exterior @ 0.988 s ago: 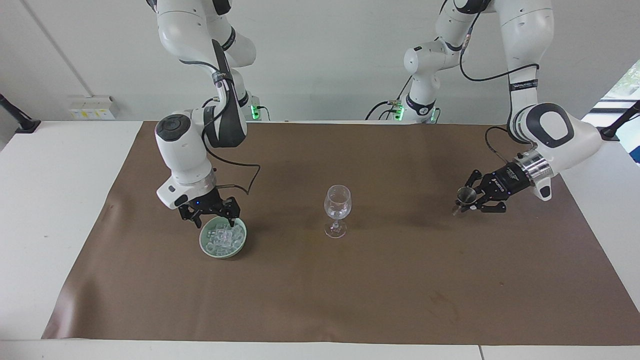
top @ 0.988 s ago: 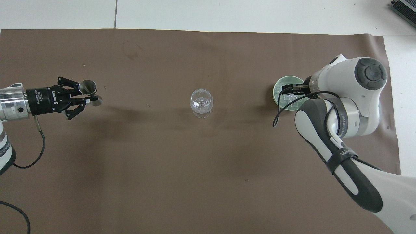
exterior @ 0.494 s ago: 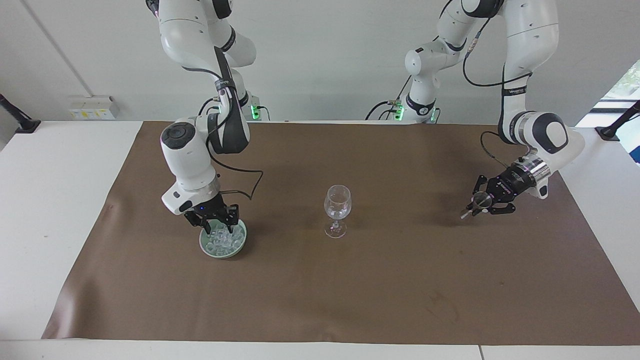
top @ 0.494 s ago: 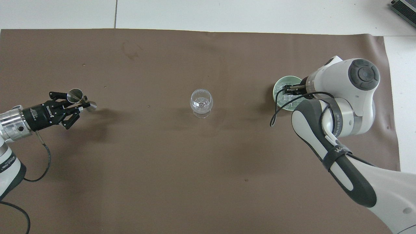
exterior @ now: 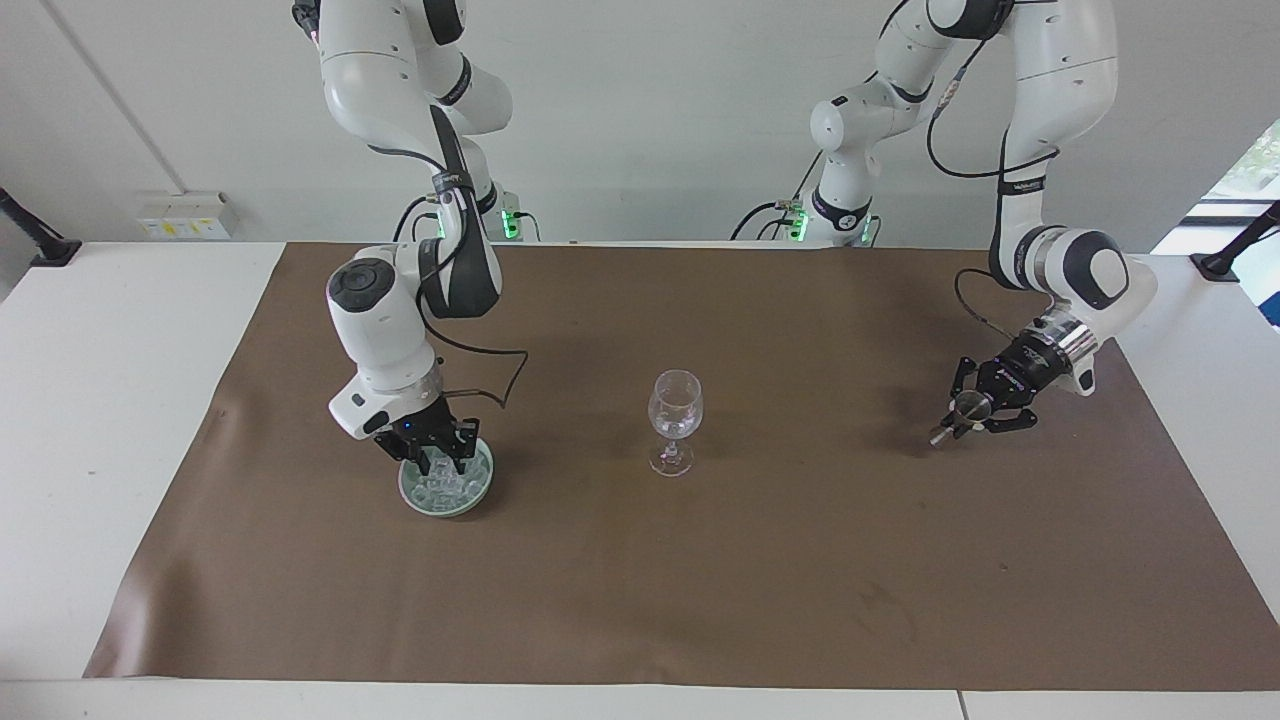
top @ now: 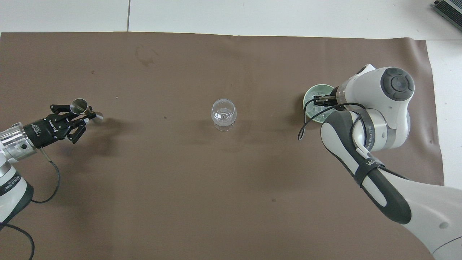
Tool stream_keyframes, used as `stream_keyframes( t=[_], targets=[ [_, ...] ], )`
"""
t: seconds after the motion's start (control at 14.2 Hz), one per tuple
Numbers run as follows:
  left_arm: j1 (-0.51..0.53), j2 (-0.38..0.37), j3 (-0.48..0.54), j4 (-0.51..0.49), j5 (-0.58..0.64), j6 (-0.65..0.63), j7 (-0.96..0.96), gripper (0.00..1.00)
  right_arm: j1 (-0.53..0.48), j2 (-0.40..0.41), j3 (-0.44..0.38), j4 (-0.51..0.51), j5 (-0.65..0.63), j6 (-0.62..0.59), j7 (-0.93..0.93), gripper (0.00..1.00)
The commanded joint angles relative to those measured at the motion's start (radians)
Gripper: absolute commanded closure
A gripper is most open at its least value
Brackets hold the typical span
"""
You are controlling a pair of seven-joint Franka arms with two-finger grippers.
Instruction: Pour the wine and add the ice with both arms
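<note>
**Right tool down in the ice bowl, the glass waiting beside it**

The right tool (exterior: 437,462) is reaching straight down into the green bowl (exterior: 408,492) and is standing among the ice (exterior: 447,486). It is partly apart, though I cannot tell whether it is closing, and no cube is clamped in it yet.

The ice is lying as a heap directly under and around this tool, inside the bowl, at the right arm's end of the brown mat (exterior: 640,600) that is covering the counter. The right arm is clearly the nearer one to it.

The wine glass (exterior: 675,405) is standing upright in the middle of the mat, well apart from the bowl and about equally near to the robots. So I am judging that a cube must be travelling up and then sideways along the counter to come over the glass.

The left tool (exterior: 958,420) is waiting over the mat at its own end, clamped together on a metal jigger (exterior: 966,404), which is tilting.
</note>
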Motion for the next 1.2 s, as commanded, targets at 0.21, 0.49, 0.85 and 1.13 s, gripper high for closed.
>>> stream_keyframes(
  t=[0.21, 0.49, 0.85, 1.13],
  targets=[
    [-0.011, -0.009, -0.006, -0.050, -0.126, 0.075, 0.023, 1.00, 0.001, 0.006, -0.001, 0.006, -0.001, 0.017, 0.018, 0.69],
    [-0.032, -0.008, -0.006, -0.078, -0.169, 0.101, 0.075, 1.00, 0.001, 0.006, -0.001, 0.006, -0.001, 0.011, 0.020, 1.00],
    [-0.055, 0.002, -0.006, -0.076, -0.233, 0.128, 0.106, 1.00, -0.003, -0.006, -0.001, 0.050, -0.002, -0.041, 0.017, 1.00],
    [-0.069, 0.005, -0.006, -0.076, -0.255, 0.141, 0.129, 1.00, 0.032, -0.063, 0.018, 0.121, 0.012, -0.152, 0.029, 1.00]
  ],
)
